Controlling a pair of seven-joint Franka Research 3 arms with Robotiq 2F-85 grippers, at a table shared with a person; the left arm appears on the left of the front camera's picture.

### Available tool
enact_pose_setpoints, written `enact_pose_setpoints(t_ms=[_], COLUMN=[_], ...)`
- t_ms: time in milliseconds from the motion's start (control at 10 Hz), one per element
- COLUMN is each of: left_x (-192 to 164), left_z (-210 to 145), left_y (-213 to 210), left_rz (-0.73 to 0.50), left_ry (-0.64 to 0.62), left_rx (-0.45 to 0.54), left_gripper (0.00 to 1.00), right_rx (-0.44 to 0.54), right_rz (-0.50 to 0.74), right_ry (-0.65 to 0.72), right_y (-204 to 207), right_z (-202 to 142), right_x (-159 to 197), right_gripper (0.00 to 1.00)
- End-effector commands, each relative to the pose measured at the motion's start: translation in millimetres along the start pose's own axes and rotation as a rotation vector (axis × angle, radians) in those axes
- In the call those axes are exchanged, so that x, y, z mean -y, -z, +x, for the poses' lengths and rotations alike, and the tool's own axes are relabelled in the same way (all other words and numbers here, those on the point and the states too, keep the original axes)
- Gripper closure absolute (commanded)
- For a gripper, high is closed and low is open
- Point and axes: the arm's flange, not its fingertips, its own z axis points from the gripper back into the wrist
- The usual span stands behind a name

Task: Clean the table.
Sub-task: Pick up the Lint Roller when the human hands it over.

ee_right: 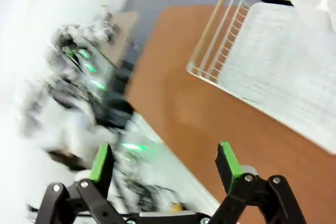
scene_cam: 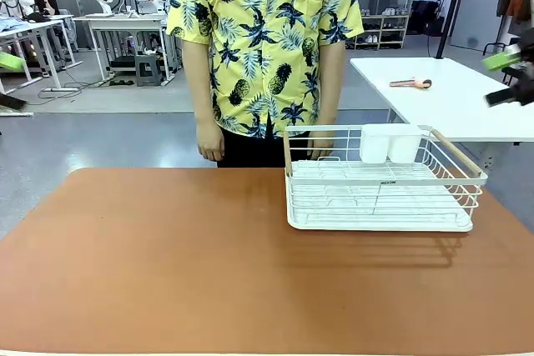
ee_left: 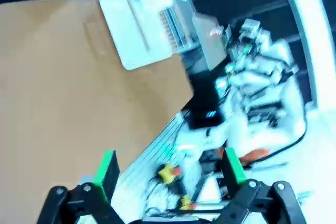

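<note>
Left and near half of desk (scene_cam: 167, 264) bare, open passage. White dish rack (scene_cam: 384, 199) blocks far right; person (scene_cam: 263, 47) stands at far edge.

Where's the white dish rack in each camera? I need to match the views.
Front view: dish rack right of centre, on the far right part of the table.
Left wrist view: dish rack at top centre, tilted and blurred.
Right wrist view: dish rack in the upper right corner.
Shared landmark: the brown table under it in all three.
</note>
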Motion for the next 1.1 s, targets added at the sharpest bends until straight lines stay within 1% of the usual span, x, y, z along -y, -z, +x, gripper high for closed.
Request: enact_pose_setpoints(t_ms=[0, 100, 200, 300, 400, 500, 600, 1000], left_x=[-30.8, -40.8, -50.7, -62.6, -73.3, -71.6, -76.4, -76.4], left_z=[-8.1, -18.9, -27.9, -35.1, -38.6, -36.8, -42.7, -42.7], left_y=[-25.7, -47.4, -64.1, -76.3, -82.2, -74.7, -84.5, -84.5], left_rz=[-0.013, -0.003, 0.012, 0.02, 0.016, 0.009, 0.032, 0.032], left_ry=[-0.155, -0.187, -0.219, -0.227, -0.292, -0.252, -0.289, -0.289], left_rx=[0.194, 0.257, 0.278, 0.274, 0.323, 0.322, 0.31, 0.31], left_gripper=[0.0, 0.0, 0.0, 0.0, 0.0, 0.0, 0.0, 0.0], right_rx=[0.128, 0.187, 0.242, 0.276, 0.279, 0.242, 0.275, 0.275], right_rz=[0.047, 0.061, 0.06, 0.054, 0.039, 0.018, 0.053, 0.053], right_ry=[0.178, 0.224, 0.263, 0.282, 0.29, 0.262, 0.323, 0.323], right_y=[-22.8, -43.7, -62.6, -73.1, -74.9, -69.3, -82.6, -82.6], right_z=[1.7, -9.2, -19.3, -26.9, -29.1, -29.5, -37.7, -37.7], right_x=[44.7, 62.5, 75.1, 79.9, 83.3, 80.8, 97.7, 97.7], right_gripper=[0.0, 0.0, 0.0, 0.0, 0.0, 0.0, 0.0, 0.0])
